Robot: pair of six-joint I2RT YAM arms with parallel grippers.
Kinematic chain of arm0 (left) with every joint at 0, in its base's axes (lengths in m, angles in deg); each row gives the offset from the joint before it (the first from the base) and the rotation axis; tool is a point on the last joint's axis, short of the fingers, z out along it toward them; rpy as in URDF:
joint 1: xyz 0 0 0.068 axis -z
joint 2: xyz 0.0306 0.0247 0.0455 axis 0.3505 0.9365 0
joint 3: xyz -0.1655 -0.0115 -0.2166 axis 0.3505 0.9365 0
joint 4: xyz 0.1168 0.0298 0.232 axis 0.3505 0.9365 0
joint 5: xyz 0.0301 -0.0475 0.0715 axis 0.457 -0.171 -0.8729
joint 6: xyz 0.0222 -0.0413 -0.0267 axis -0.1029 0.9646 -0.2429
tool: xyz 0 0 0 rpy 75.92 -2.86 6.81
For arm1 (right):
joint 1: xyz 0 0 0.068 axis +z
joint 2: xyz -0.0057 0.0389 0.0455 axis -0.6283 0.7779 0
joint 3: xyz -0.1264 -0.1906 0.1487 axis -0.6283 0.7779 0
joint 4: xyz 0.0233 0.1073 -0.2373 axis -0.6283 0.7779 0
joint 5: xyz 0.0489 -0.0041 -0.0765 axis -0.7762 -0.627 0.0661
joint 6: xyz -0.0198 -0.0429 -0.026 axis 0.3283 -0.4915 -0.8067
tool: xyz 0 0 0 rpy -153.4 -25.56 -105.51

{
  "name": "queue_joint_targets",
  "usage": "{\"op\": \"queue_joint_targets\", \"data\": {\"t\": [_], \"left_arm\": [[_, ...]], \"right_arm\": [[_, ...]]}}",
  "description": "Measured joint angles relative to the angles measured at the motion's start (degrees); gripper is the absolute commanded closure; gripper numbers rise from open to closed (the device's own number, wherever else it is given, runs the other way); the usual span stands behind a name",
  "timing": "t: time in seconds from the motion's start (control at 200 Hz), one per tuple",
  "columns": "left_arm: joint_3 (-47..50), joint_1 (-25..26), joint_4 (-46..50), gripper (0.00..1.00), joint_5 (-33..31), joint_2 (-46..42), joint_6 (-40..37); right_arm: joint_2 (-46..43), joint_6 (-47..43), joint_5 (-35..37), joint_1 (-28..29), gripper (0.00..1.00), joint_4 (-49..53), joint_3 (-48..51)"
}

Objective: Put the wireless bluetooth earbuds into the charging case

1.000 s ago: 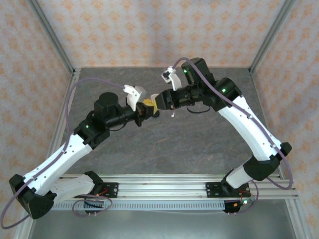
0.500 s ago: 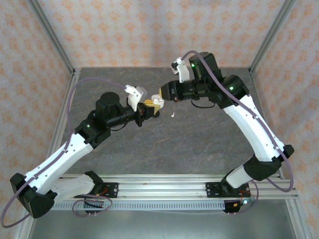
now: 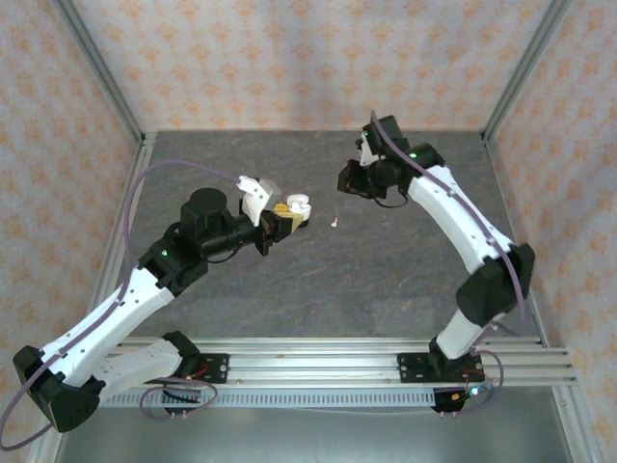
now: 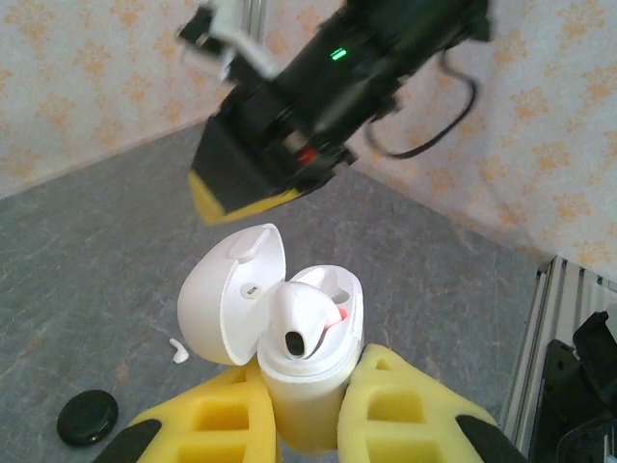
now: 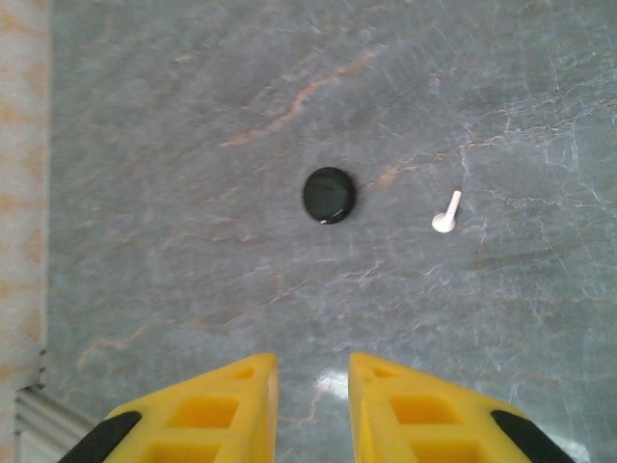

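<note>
Right arm has swung back off the case (image 4: 307,381) and its right gripper (image 5: 313,400) now hangs over bare table (image 3: 386,280), looking down, jaws a narrow gap apart with nothing between them. Left gripper (image 4: 308,420) hasn't budged: clamped on the case body, lid flipped open, one white seated bud (image 4: 305,326) already in its well. And there's the target: the loose bud (image 5: 445,213), white, lying flat about mid-table, a little toward the far edge, between the two grippers. In the right wrist view it sits ahead of the fingers and off to their right, well apart from them, with a black disc (image 5: 329,195) straight ahead instead. Its stem runs roughly along the line the fingers point, tipped slightly, so the jaws would close across it without much wrist turn. The right arm is the free one and looks best placed. I'd say it needs a sideways shift toward the bud, then a descent.
</note>
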Motion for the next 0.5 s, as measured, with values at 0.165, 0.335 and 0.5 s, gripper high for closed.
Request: {"op": "queue_joint_targets", "data": {"t": [0.165,0.335,0.5], "left_arm": [[1.6,0.0,0.4,1.00,0.0,-1.4,-0.1],[3.7,0.0,0.7,1.00,0.0,-2.5,0.1],[5.2,0.0,0.9,1.00,0.0,-4.4,1.0]], "right_arm": [[11.6,-2.0,0.0,-0.1,0.80,-2.8,-2.8],[23.8,-5.2,-0.1,-0.1,0.83,-2.9,-9.7],[31.8,-8.5,-0.5,-0.1,0.83,-2.6,-13.8]]}}
